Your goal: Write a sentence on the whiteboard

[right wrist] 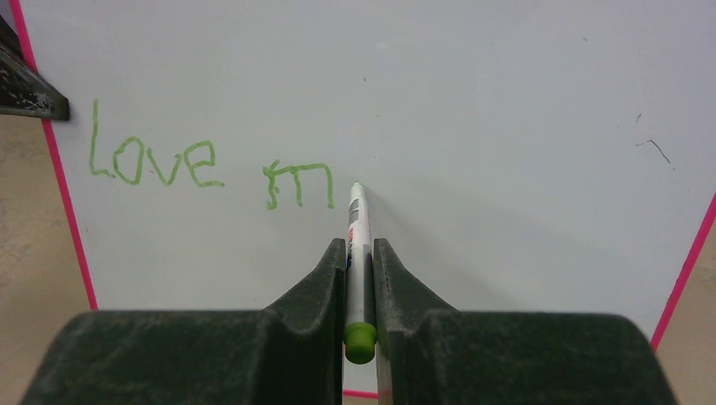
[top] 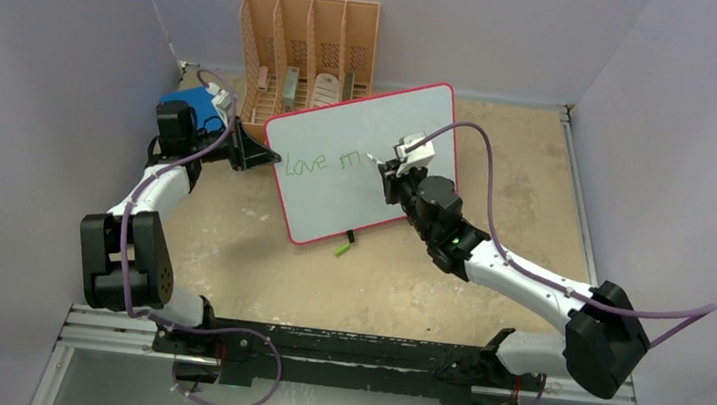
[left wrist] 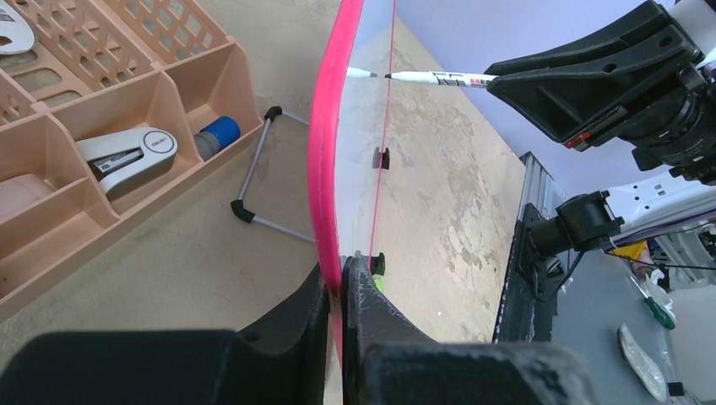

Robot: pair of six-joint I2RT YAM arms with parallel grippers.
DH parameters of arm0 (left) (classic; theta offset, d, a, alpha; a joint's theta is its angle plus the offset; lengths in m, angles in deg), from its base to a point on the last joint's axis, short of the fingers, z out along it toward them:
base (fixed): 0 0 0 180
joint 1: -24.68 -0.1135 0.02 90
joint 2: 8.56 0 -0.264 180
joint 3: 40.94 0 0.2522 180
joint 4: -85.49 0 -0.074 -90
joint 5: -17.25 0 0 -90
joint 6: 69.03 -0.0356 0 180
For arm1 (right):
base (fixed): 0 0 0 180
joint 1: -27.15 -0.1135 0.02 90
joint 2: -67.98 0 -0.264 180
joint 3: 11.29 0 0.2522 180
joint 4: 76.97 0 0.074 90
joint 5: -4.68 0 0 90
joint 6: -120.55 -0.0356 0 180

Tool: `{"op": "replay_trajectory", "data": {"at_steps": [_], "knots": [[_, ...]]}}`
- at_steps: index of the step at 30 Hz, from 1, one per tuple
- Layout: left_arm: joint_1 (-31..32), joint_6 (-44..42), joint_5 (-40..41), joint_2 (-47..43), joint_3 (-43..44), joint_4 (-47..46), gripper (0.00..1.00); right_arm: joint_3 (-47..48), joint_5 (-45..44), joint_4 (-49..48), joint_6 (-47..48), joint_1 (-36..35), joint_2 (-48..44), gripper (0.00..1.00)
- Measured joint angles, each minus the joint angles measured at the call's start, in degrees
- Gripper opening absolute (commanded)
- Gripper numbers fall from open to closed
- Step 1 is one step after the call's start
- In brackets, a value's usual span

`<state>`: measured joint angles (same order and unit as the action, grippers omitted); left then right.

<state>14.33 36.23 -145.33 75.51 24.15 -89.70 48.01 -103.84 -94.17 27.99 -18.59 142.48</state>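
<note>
We log the sentence (right wrist: 196, 165) at "love" plus a rough "m", in thin green strokes; we judge most words unwritten. The whiteboard (top: 334, 205), glossy white with a pink rim and rounded corners, stands propped mid-tabletop (top: 445, 302) before a peach lattice rack (top: 306, 46). The left gripper (left wrist: 342, 278) jaws clench its rim. The right gripper (right wrist: 360, 246) jaws grasp a slim white marker (right wrist: 356, 207), tip beside the "m".

Top view overhead, far; wrist views close, sharing whiteboard (top: 334, 205).
</note>
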Motion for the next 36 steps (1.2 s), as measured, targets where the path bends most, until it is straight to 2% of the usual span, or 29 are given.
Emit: {"op": "replay_trajectory", "data": {"at_steps": [36], "knots": [[0.0,-0.1,0.1,0.0,0.0,0.1,0.00,-0.3,0.5,-1.9,0.2,0.8,1.0,0.00]]}}
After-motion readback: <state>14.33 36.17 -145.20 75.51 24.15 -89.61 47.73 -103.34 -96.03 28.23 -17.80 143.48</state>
